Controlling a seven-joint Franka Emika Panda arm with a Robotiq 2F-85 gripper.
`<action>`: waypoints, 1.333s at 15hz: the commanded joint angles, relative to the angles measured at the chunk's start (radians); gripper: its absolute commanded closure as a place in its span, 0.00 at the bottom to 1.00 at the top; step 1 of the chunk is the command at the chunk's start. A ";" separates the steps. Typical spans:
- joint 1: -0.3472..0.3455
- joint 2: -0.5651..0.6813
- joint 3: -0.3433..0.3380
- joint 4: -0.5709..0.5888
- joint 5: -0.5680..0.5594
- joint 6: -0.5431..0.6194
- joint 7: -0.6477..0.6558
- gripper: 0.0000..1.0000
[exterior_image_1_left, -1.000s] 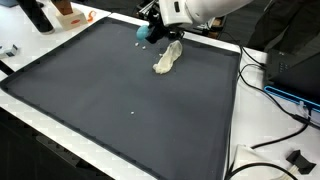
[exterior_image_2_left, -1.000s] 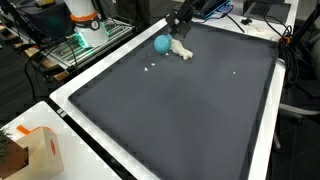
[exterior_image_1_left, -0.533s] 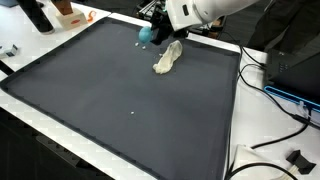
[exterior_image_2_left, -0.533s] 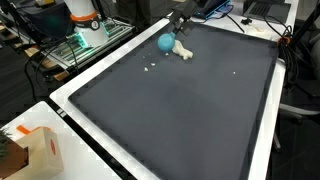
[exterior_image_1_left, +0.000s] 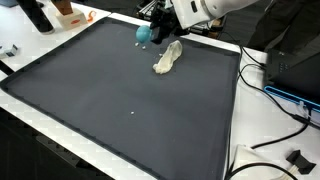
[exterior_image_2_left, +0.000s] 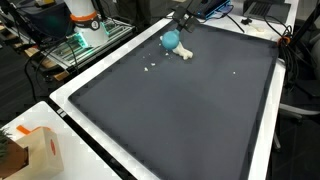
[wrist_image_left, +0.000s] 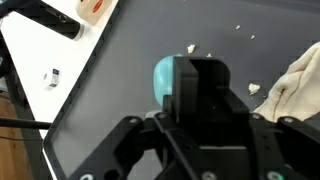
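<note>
Tool (exterior_image_2_left: 173, 33): clamped on teal ball (exterior_image_1_left: 143, 33), at the far edge of the dark surface (exterior_image_1_left: 120, 100). White cloth (exterior_image_1_left: 168, 57): just beside the ball. Since a second ago, ball and tool have shifted slightly.

A robotics lab: loose cables (exterior_image_1_left: 285, 97) and black electronics (exterior_image_1_left: 300, 65) lie well away from the fingers (wrist_image_left: 205, 85), with a wire rack (exterior_image_2_left: 55, 50) close behind them.
</note>
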 joint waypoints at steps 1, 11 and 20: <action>0.005 -0.036 0.015 -0.025 -0.055 -0.001 -0.033 0.75; -0.014 -0.150 0.059 -0.053 -0.062 0.060 -0.115 0.75; -0.065 -0.271 0.080 -0.075 0.027 0.245 -0.242 0.75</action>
